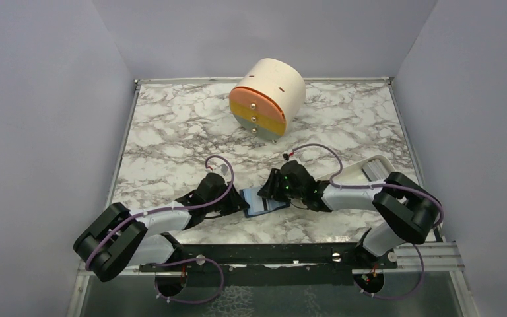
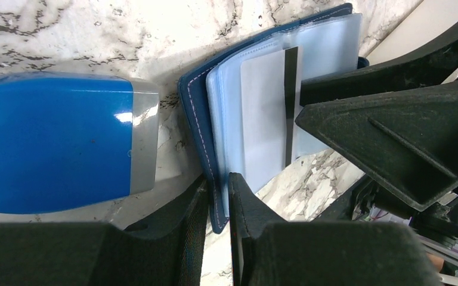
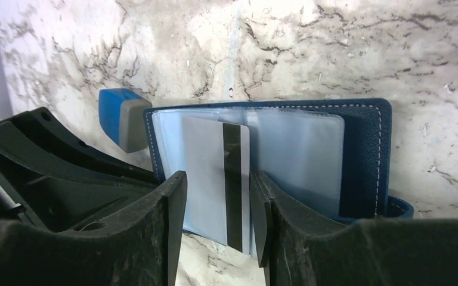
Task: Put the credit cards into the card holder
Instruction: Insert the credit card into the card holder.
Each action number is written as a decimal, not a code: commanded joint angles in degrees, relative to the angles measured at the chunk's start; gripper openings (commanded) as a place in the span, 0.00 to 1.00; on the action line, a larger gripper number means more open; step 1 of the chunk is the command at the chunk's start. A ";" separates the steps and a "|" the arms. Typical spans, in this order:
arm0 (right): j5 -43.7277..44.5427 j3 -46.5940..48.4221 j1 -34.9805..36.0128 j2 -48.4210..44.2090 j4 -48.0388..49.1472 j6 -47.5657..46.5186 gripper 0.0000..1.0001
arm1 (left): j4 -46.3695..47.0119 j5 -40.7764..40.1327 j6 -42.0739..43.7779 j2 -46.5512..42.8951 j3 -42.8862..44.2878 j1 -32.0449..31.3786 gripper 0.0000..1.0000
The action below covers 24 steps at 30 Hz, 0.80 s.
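Overhead, both arms meet at the near middle of the marble table [image 1: 171, 132], over the open card holder [image 1: 265, 205].

From the left wrist, the left gripper [image 2: 217, 202] pinches the holder's navy cover edge. A blue block [image 2: 53, 143] sits just beside it.

From the right wrist, the right gripper [image 3: 217, 187] has its jaws spread either side of a credit card [image 3: 206, 155]. The card lies on the clear sleeves, its near end about flush with the holder's edge. The card probably needs a square push along the sleeve while the cover is pinned.
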 commanded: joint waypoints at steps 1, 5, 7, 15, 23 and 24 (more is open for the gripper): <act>2.08 3.99 0.39 -0.37 -10.22 -4.61 0.46 | 1.09 0.64 0.58 -0.22 -0.80 -0.40 0.20; 1.15 5.16 0.39 -0.11 -10.86 -6.17 0.50 | 1.09 0.73 0.58 0.03 -0.72 -0.43 0.20; 0.37 5.37 0.39 0.10 -10.31 -6.78 0.50 | 1.12 0.71 0.58 0.05 -0.64 -0.42 0.20; -5.02 6.28 0.39 3.20 -5.80 -8.18 0.43 | 1.92 1.43 0.66 0.32 -0.43 -0.44 0.22; -8.45 6.14 0.56 4.43 -2.13 -7.35 0.30 | 2.01 1.39 1.36 0.61 0.97 -0.45 0.27; -8.69 6.09 0.56 4.59 -1.90 -7.12 0.29 | 2.01 1.49 1.43 0.80 1.19 -0.43 0.27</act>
